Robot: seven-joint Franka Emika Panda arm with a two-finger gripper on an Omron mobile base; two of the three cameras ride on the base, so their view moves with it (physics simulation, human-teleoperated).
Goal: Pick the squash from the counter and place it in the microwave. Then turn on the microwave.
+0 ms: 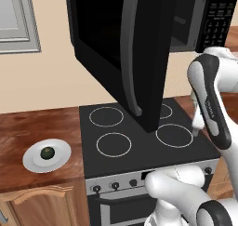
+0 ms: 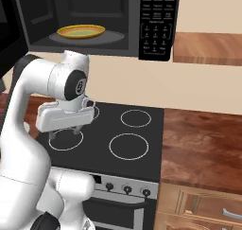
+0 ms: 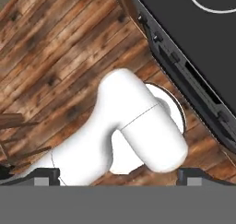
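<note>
Squash (image 1: 47, 152) dark green, round, sitting in the middle of a small white plate (image 1: 32, 161) on the reddish-brown desk (image 1: 28, 127), at about 8 o'clock in the left base view, well apart from the arm. Plate lying just beside the 9 o'clock edge of the black stovetop (image 1: 139, 150), not touching it.

Microwave (image 2: 156, 23) mounted above the stovetop, door (image 1: 125, 48) swung wide open, long curved handle facing the left base camera. Inside the cavity, seen from the right base view, a shallow yellow dish (image 2: 81, 32) resting on the floor of the oven. Button keypad on the panel at 3 o'clock of the opening.

Hand (image 2: 64, 131) hanging over the floor in front of the stove, at 9 o'clock in the right base view, fingers (image 2: 76, 130) pointing down, spread wide, holding nothing. Clear gap visible between fingertips and floor. In the hand view, finger tips low at 7 and 5 o'clock, far apart; wooden floor (image 3: 55, 48) beyond, stove front with knobs toward 2 o'clock.

Second stretch of desk at 3 o'clock of the stovetop in the right base view, light wooden cabinets below.
</note>
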